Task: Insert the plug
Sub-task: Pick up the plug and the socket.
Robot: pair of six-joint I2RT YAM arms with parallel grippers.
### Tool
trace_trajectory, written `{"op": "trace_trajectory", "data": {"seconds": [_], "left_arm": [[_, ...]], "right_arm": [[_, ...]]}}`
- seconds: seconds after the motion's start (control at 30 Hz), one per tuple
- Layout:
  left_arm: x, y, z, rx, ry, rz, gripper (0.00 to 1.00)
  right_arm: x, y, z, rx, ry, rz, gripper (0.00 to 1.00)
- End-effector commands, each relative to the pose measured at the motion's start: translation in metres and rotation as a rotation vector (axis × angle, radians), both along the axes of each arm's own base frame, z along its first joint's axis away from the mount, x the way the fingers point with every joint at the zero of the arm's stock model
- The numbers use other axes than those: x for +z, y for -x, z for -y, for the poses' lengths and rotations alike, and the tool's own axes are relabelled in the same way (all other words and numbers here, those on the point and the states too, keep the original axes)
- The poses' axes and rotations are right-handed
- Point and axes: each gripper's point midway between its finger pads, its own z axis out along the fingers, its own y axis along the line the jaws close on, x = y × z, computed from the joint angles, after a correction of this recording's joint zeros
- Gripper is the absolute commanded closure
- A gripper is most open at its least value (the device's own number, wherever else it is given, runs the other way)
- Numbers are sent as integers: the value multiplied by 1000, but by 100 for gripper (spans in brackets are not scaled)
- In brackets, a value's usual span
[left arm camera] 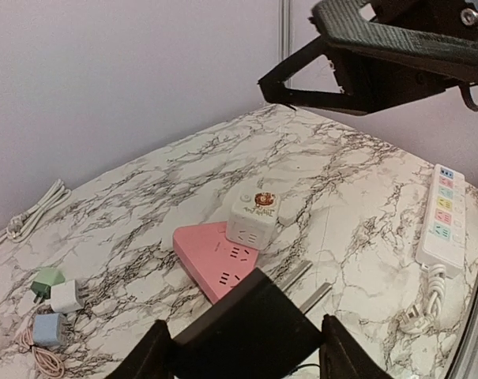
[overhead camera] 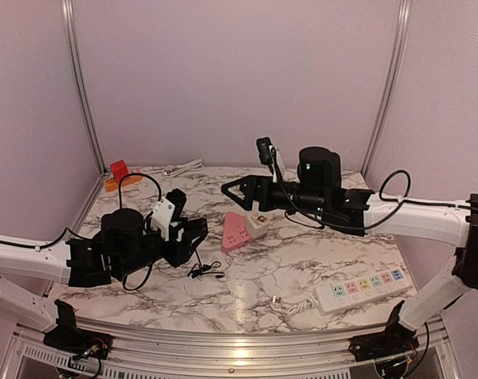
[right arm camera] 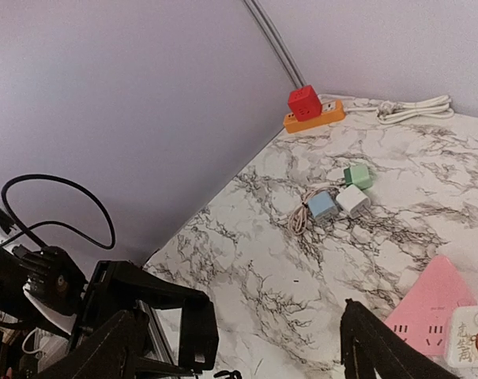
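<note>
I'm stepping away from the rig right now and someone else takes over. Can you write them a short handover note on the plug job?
Left gripper: shut on the black two-pronged plug, its metal prongs pointing out past the pink triangular power strip.
Right gripper: open and empty, raised above the marble table.
A white cube socket sits against the pink strip. A long white power strip with coloured outlets lies near right.
Done: plug is in hand.
Left: line the prongs up with an outlet and push in.
</note>
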Motion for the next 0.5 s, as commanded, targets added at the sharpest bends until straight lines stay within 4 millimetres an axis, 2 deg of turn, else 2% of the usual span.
{"op": "trace_trajectory", "data": {"seconds": [0.0,0.23,0.47], "left_arm": [[22,11,10,-57,-95,205,73],[19,20,24,-36,-223,307,73],[21,28,34,-31,-265,350,73]], "right_arm": [[3,21,-16,155,39,-78,17],[-23,43,-35,335,82,-183,24],[-41,60,-44,390,172,-176,26]]}}
